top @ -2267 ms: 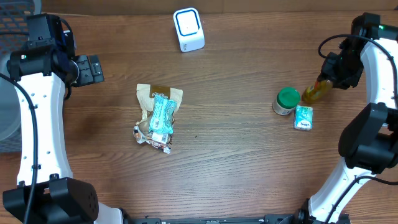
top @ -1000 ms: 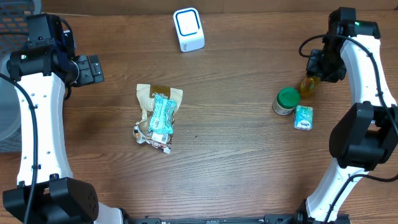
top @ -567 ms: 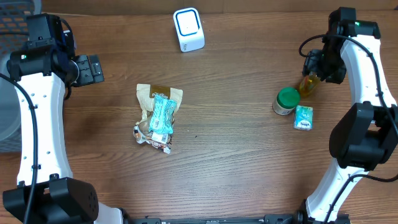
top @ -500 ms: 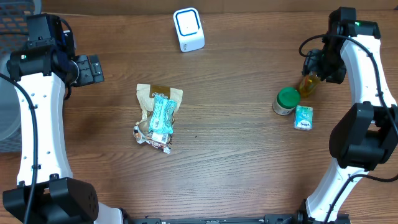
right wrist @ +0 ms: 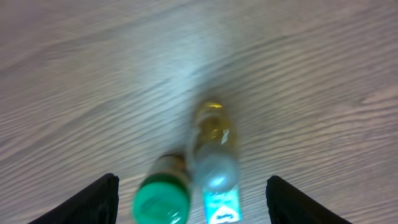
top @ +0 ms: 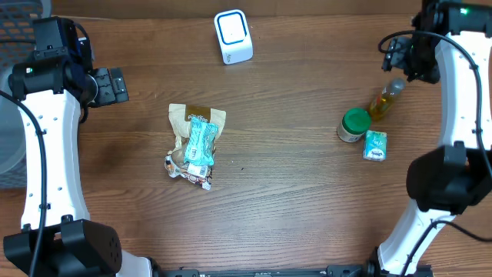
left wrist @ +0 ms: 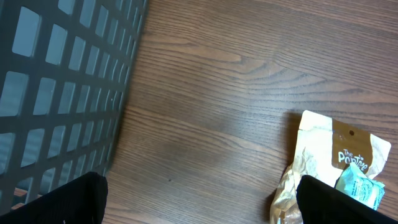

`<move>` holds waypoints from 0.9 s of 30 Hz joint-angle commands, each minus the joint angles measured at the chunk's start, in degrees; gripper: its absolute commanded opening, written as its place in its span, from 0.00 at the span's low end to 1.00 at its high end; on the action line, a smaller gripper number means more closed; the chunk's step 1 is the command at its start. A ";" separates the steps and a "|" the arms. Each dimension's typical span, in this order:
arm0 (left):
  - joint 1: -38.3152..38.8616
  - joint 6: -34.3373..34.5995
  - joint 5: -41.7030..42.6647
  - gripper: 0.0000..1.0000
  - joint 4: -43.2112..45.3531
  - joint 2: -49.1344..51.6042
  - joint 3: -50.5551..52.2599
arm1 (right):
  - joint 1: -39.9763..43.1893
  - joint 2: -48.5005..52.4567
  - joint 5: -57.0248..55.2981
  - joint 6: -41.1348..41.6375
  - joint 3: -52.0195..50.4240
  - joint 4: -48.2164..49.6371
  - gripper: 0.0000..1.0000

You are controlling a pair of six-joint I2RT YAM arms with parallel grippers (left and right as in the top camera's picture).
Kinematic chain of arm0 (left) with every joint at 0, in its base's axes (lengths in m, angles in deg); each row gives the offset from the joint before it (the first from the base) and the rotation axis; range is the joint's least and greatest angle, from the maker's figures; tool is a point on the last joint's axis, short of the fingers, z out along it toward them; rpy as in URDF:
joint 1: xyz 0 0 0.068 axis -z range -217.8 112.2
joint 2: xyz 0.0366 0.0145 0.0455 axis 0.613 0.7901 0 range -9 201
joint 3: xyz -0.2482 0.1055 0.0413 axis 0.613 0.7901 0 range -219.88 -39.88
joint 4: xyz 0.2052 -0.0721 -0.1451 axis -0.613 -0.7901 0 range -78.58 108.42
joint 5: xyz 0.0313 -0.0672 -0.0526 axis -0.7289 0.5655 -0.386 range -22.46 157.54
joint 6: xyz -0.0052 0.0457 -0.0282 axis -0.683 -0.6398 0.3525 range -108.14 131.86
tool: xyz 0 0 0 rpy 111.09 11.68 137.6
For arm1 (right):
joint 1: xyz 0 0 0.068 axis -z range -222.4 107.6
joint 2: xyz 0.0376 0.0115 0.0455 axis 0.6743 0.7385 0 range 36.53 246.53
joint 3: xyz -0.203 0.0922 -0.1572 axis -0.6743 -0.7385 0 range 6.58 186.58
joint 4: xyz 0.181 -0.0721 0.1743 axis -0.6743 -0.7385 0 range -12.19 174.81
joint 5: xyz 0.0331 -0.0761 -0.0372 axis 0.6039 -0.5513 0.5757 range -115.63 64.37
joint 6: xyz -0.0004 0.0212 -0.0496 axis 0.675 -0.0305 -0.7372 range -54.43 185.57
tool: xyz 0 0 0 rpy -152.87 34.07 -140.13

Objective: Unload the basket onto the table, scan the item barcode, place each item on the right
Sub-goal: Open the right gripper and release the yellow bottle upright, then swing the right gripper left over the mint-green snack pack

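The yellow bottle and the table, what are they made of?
The yellow bottle looks like clear plastic or maybe glass, because light shines through its golden liquid. The table looks like wood or a wood-pattern top. It is matte brown with long grain lines.

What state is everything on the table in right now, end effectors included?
Left end effector: open, empty.
Right end effector: open, empty, above the bottle.
Green-lidded jar: upright, lid on.
Yellow bottle: on the table beside the jar, not gripped.
Teal box: lying flat near the jar.
Teal packet: lying atop the paper bag.
Scanner: upright, no item held to it.
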 commanded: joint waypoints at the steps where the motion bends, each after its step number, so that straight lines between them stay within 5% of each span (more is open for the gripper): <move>1: 0.13 -1.22 -0.28 0.99 0.04 -0.72 -1.07 | -3.23 -4.68 5.38 0.39 1.99 -1.33 0.72; 12: 0.13 -1.22 -0.31 0.99 0.04 -0.72 -1.07 | -17.51 -5.05 25.29 0.42 -0.33 -3.39 0.71; 27: 0.13 -1.22 -0.28 1.00 0.07 -0.72 -1.07 | -39.54 -3.87 25.92 12.50 -17.29 13.60 0.73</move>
